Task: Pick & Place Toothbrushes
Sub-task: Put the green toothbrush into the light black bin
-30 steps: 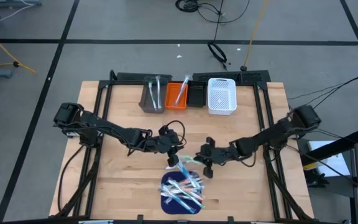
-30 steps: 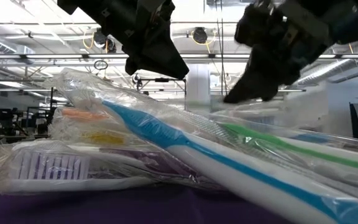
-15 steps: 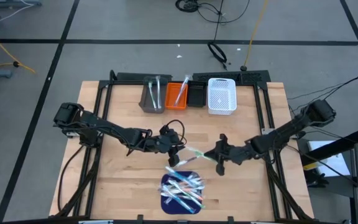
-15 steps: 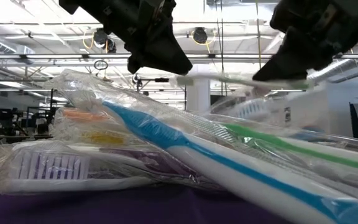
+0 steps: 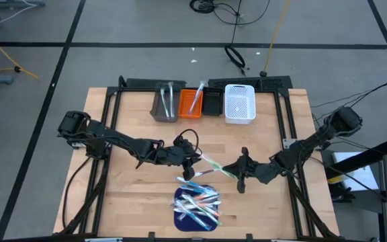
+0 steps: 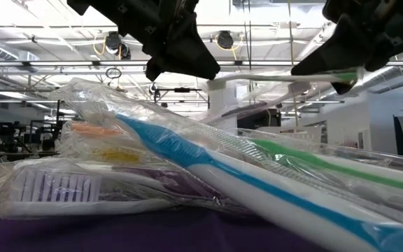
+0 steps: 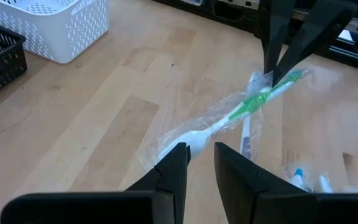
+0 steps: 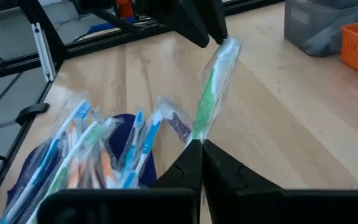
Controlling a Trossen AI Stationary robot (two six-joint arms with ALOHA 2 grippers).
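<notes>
Green wrapped toothbrush (image 7: 252, 104) | one hand clamps it: right hand (image 8: 200, 154) | no legible writing

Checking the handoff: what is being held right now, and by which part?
Green-and-white wrapped toothbrush: right gripper pinches one end, left gripper is part open near the other.

overhead, table-level close, perhaps, two wrists

green-white toothbrush (image 7: 238, 112), orange bin (image 5: 191, 102) — white basket (image 5: 240, 103)
</notes>
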